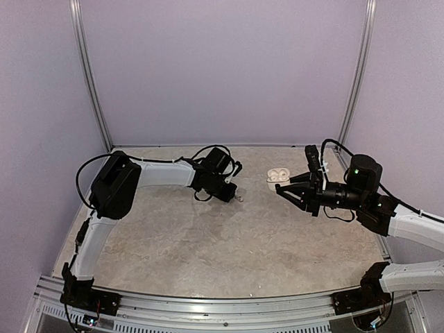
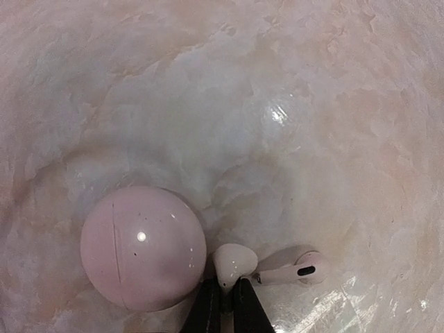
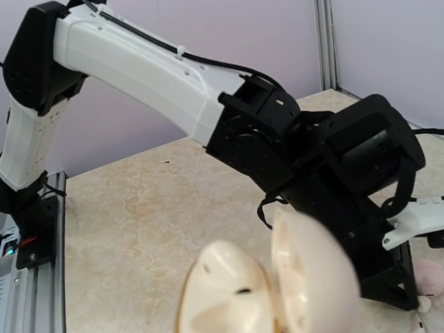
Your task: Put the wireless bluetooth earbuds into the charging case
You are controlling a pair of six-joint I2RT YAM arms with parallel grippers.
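Two earbuds (image 2: 234, 262): left gripper (image 2: 226, 295) pinches one (loose earbud (image 2: 295, 267) just beside); right gripper (image 1: 283, 185) clasps the single charging case (image 1: 279, 176).

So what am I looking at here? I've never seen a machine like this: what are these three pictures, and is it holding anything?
It is two white-and-black robot arms, the left arm and the right arm, bolted to the near edge of a mottled beige table, each ending in a two-finger gripper. The wide picture comes from a fixed camera above and behind them; the other two come from cameras on the wrists. The left gripper is pinched shut on one tiny white plastic earbud; a second white earbud lies on the table beside it, next to a round pale pink puck. The right gripper holds the small white plastic charging case, lid open. Its wrist picture shows that case close up and blurred, with the left arm behind.
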